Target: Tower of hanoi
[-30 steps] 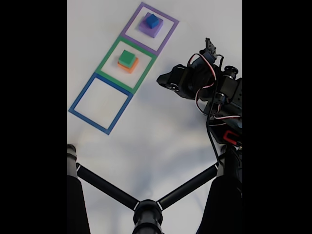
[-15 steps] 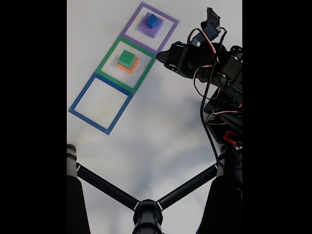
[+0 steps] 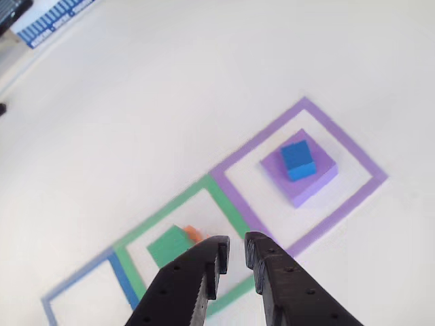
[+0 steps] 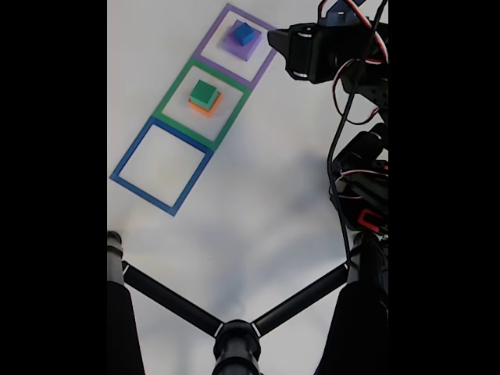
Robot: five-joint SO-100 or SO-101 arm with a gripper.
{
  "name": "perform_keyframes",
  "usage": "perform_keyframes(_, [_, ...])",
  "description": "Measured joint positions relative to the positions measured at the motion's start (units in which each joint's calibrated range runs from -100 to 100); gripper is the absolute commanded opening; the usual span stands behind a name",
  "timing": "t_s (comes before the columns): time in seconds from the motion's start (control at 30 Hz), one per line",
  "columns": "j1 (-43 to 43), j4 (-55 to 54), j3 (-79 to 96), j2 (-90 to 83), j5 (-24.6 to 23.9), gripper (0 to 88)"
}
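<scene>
Three taped squares lie in a diagonal row on the white table. In the purple frame, a small blue cube sits on a flat purple block. The green frame holds a green cube on an orange block. Nothing sits inside the blue frame. My gripper hovers shut and empty. In the fixed view it is just right of the purple frame. In the other view it is over the border between the green and purple frames.
The arm's body and cables fill the right side of the fixed view. A black stand with two struts crosses the bottom. A blue-striped object lies at the table's far left corner in the other view.
In the fixed view the arm has swung upward, from beside the green frame to beside the purple frame. The blocks have not moved.
</scene>
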Motion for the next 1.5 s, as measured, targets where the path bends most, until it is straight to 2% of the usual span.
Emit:
perform_keyframes(0.07, [1.36, 3.4, -2.58, 0.25, 8.61, 3.2])
perform_keyframes(0.13, [2.82, 6.33, -5.33, 0.84, 13.5, 6.4])
perform_keyframes(0.2, [4.37, 7.68, -7.14, 1.26, 17.03, 14.8])
perform_keyframes(0.33, [7.39, 8.79, -7.91, 1.43, 29.35, 17.6])
perform_keyframes(0.6, [12.24, 4.43, 2.15, 0.84, 48.92, 24.7])
perform_keyframes(0.7, [13.51, -1.58, 9.29, -0.25, 52.25, 25.7])
perform_keyframes(1.03, [14.67, -28.1, 30.19, 0.67, 52.64, 27.4])
perform_keyframes(1.23, [14.67, -48.99, 40.17, 8.73, 52.64, 29.1])
perform_keyframes(1.5, [14.67, -73.37, 43.44, 24.43, 52.64, 29.5])
